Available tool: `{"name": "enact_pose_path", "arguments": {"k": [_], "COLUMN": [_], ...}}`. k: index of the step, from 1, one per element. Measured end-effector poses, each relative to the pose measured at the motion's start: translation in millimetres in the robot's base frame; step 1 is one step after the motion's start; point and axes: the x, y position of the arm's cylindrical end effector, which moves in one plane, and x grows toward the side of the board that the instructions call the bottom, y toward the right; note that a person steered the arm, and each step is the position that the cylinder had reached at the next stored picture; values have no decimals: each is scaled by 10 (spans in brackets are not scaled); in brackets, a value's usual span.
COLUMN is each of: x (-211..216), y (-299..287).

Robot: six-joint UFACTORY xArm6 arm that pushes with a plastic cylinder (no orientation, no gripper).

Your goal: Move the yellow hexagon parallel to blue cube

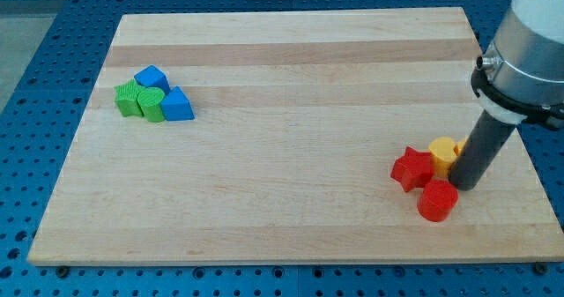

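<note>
The yellow hexagon [444, 152] sits at the view's lower right, partly hidden behind my rod. My tip [465, 186] rests on the board just right of it, touching or nearly touching it. A red star [412, 169] lies against the hexagon's left side and a red cylinder [437, 200] sits just below, next to my tip. The blue cube [152, 77] is far off at the view's upper left, in a tight cluster with a blue triangular block [177, 106], a green star-like block [129, 98] and a green cylinder-like block [150, 105].
The wooden board [291, 59] lies on a blue perforated table. Its right edge is close to my rod, its bottom edge a little below the red cylinder. The arm's white and grey body [529, 41] hangs over the board's upper right.
</note>
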Motion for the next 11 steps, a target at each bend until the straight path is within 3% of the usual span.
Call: {"name": "enact_pose_path", "arguments": {"k": [3,6,11], "x": [16,-224,-1307], "y": [437,121,-291]}}
